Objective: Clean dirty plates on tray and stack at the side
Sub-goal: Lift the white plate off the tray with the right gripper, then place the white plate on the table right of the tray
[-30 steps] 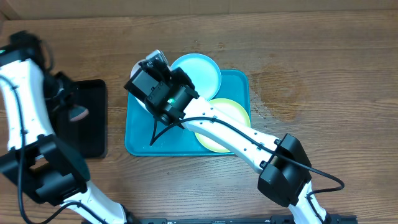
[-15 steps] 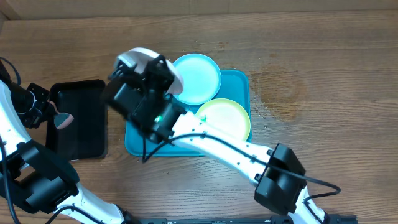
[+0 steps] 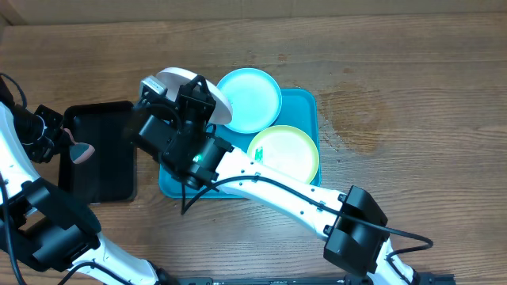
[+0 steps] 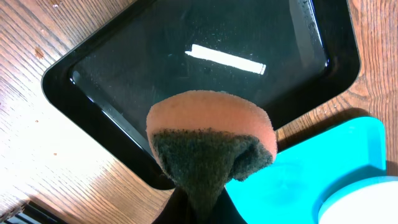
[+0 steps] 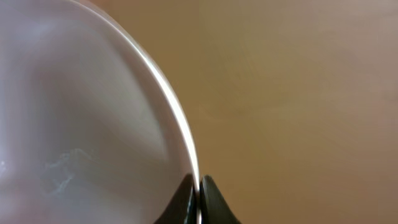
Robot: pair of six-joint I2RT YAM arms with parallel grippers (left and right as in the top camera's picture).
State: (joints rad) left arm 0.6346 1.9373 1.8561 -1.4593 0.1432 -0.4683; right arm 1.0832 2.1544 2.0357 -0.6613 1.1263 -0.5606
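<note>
The wooden bench [image 3: 396, 79] fills the overhead view. Near its middle lies the big turquoise tray [image 3: 301, 107], long side running from 9 to 3 o'clock. The smaller black tray [image 3: 111, 158] sits on the bench just beside it at 9 o'clock, and its glossy floor shows a bright streak of reflected light in the left wrist view. Two plates rest on the turquoise tray. The light blue plate [image 3: 252, 99] is at 12 o'clock, its edge reaching over the far rim. The yellow-green plate [image 3: 289, 150] is at 4 o'clock, near the right rim. The two are touching or nearly so. The white plate [image 3: 178, 79] is off the tray floor, held tilted over the tray's 10 o'clock corner. The right hand [image 5: 199, 190] is closed on its rim, with the thin edge pinched between the two fingertips, and a faint whitish mark shows on the plate's face. An orange sponge [image 4: 211, 143] with a dark green scouring side hangs over the black tray. It is squeezed in the closed left hand [image 4: 199, 208].
</note>
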